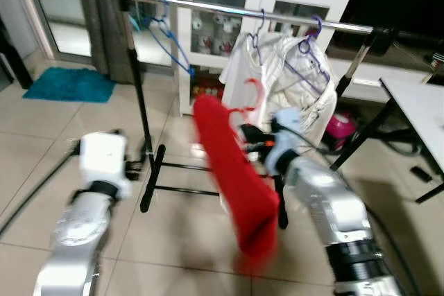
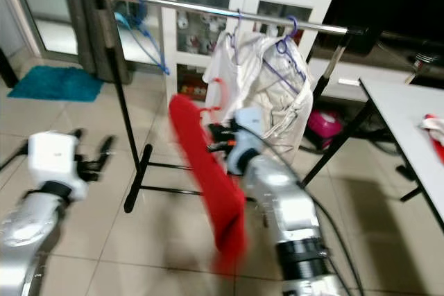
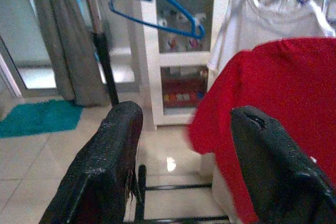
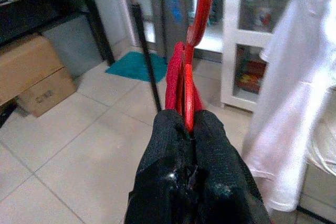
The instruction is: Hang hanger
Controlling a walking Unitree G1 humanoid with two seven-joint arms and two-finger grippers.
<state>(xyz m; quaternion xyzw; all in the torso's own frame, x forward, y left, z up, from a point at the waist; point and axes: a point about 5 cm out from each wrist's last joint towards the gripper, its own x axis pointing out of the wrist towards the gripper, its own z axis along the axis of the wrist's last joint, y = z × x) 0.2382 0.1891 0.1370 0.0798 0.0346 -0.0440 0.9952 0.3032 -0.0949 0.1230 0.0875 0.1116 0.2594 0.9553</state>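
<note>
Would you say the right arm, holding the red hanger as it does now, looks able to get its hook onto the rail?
Probably yes. The right gripper grips the red hanger below the rail, and a bare stretch lies between the blue hanger and the white shirts. It would have to lift first.

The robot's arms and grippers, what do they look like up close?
Both are silver metal forearms ringed by a black band. The left arm ends in a boxy white wrist block, the right arm in a pale blue one. The left gripper and right gripper each have two broad black fingers with a rough, scuffed surface.
</note>
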